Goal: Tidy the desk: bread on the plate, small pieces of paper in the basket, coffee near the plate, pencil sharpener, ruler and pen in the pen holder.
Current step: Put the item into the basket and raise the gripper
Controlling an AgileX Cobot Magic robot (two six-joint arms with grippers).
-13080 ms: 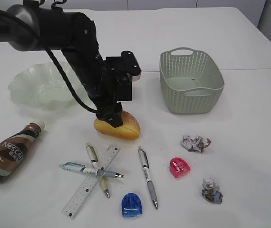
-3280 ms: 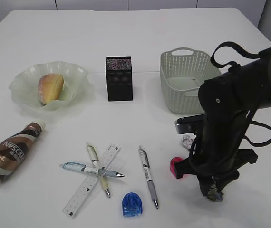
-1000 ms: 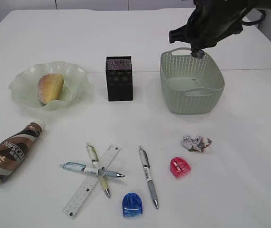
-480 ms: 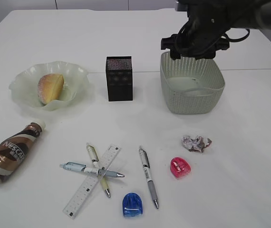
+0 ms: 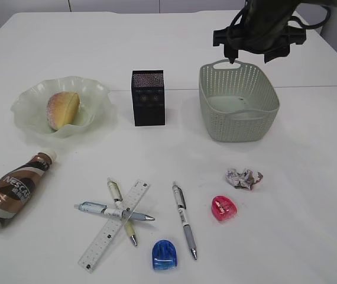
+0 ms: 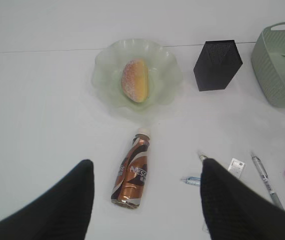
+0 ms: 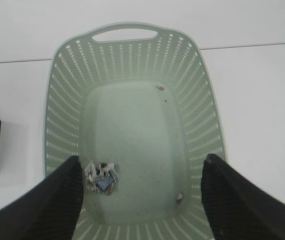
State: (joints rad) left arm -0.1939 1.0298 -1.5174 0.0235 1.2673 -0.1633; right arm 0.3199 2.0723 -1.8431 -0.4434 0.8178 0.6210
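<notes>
With one paper ball (image 7: 101,177) lying in the basket (image 7: 62,110), the right gripper (image 7: 140,200) hovers above it, jaws spread and empty (left gripper (image 6: 145,200) likewise open), so next it must fetch the second paper ball (image 5: 243,177) from the table (image 5: 310,177).

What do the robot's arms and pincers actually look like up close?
All black. The right gripper hangs from a chunky dark arm with looping black cables. In the wrist views, each gripper's fingers are broad, matte black, rounded blades, like those of the left gripper. No markings are legible.
</notes>
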